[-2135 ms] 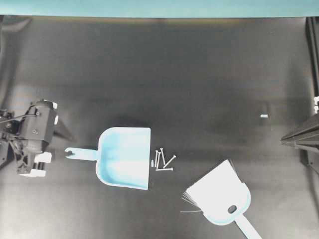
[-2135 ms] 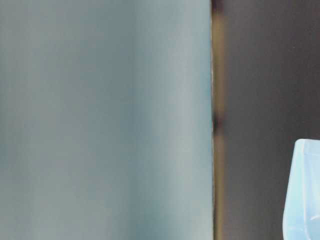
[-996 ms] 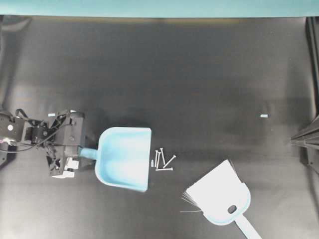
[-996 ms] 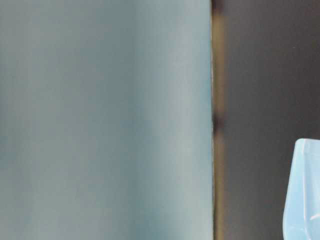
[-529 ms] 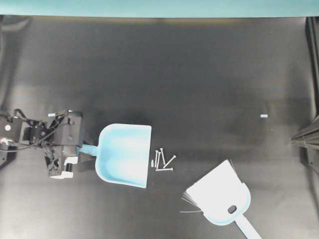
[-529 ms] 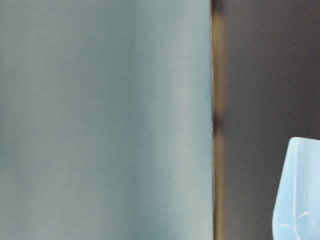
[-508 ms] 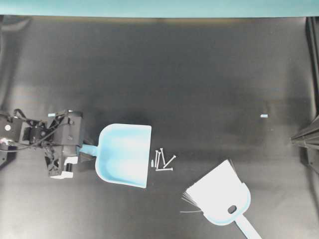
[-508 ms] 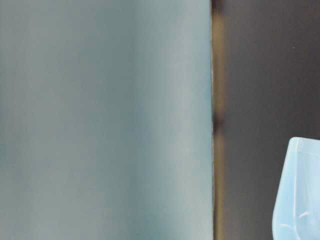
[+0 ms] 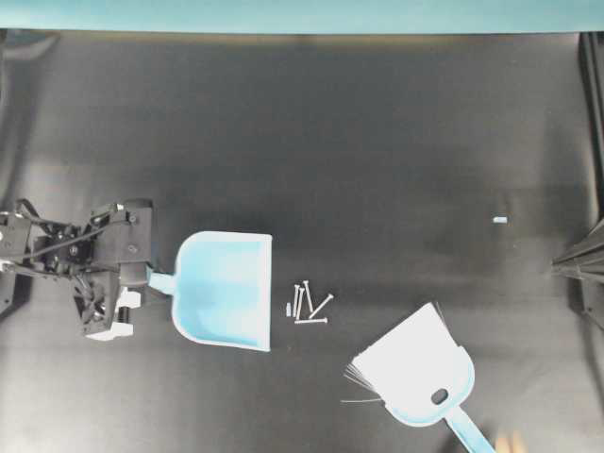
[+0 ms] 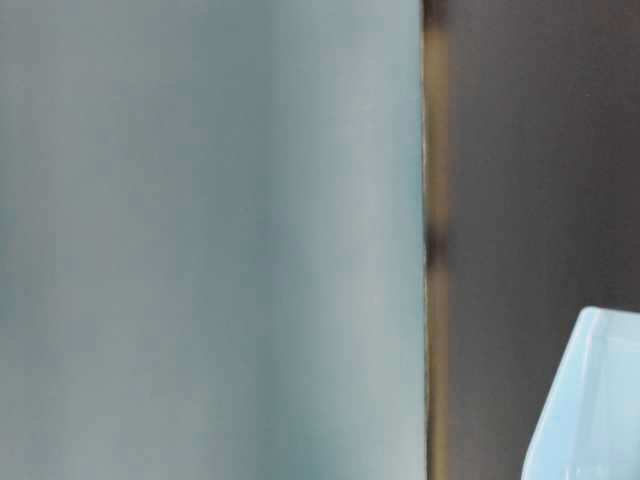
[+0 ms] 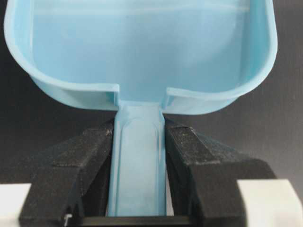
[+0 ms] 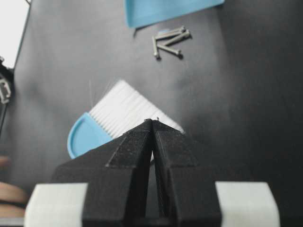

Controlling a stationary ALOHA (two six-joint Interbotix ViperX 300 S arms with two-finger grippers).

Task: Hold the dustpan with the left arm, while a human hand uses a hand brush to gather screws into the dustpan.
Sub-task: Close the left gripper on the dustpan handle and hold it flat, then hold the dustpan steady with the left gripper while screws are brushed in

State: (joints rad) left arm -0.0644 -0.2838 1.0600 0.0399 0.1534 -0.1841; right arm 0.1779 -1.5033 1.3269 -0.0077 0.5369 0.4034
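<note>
Left hand (image 11: 139,156) clamped on handle (low, level); right hand (image 12: 152,124) fingers pressed together.

My left arm (image 9: 90,269) is a black, boxy body with loose black cables looping behind my fingers and a white plastic block on one side. My left fingers (image 11: 92,156) are black wedges with a rough, grainy face, seated on white plastic bases. My right fingers (image 12: 130,156) are the same: black, tapering to points, white-based.

A black table surface (image 9: 359,142) carries 2 tiny pale blue specks (image 9: 499,219), a teal band (image 9: 302,14) along its far edge.
</note>
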